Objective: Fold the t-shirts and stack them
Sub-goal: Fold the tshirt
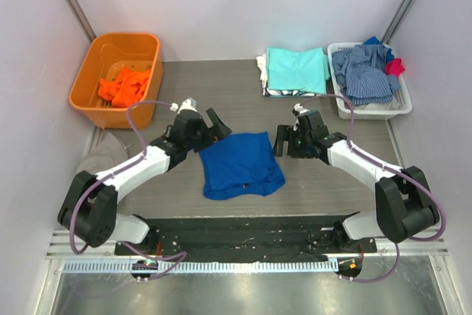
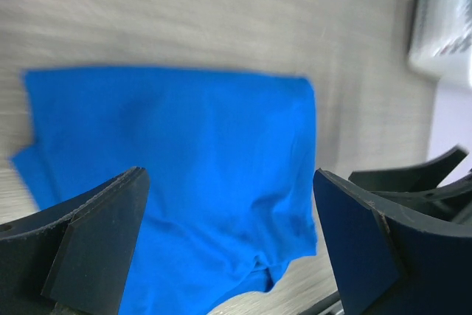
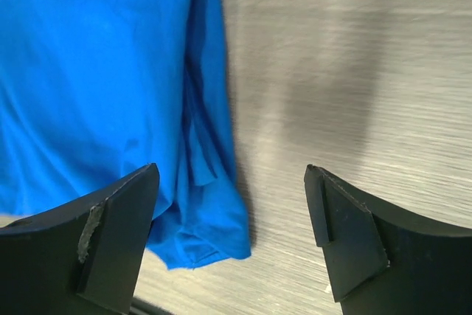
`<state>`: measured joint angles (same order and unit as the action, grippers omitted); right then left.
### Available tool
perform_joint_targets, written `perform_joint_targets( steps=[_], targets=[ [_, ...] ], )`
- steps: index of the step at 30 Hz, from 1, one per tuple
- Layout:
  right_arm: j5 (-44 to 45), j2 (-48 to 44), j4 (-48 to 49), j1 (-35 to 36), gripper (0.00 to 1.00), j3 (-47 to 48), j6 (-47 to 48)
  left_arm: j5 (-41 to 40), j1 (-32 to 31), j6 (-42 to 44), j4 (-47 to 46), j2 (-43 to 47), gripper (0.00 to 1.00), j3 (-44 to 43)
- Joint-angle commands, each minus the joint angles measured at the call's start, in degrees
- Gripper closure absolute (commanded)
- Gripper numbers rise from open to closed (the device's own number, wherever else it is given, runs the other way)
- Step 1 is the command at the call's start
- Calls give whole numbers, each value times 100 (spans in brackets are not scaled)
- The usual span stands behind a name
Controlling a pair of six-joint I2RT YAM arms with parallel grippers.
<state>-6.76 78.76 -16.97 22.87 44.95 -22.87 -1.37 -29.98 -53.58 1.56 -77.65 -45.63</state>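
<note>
A royal blue t-shirt lies folded into a rough square on the table between the arms. It also shows in the left wrist view and in the right wrist view. My left gripper is open and empty, just above the shirt's far left corner. My right gripper is open and empty, beside the shirt's far right corner. A folded aqua t-shirt lies on a stack at the back. An orange t-shirt lies crumpled in the orange bin.
A white basket at the back right holds a blue-and-white checked garment and a small red cloth. A grey cloth lies at the left edge. A black mat lines the near edge.
</note>
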Motion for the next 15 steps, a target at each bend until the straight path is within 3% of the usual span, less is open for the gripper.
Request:
perform_joint_targets(
  steps=[1, 7, 15],
  targets=[
    [-1079, -89, 729, -46, 11, -284, 11, 110, -350, -73, -525, -505, 0, -183],
    [-1520, 95, 1073, -169, 9, -601, -112, 110, -605, -100, -763, -1111, 0, -280],
    [-2048, 508, 1845, -239, 8, -1049, -481, 110, -623, -153, -895, -1121, 0, 36]
  ],
)
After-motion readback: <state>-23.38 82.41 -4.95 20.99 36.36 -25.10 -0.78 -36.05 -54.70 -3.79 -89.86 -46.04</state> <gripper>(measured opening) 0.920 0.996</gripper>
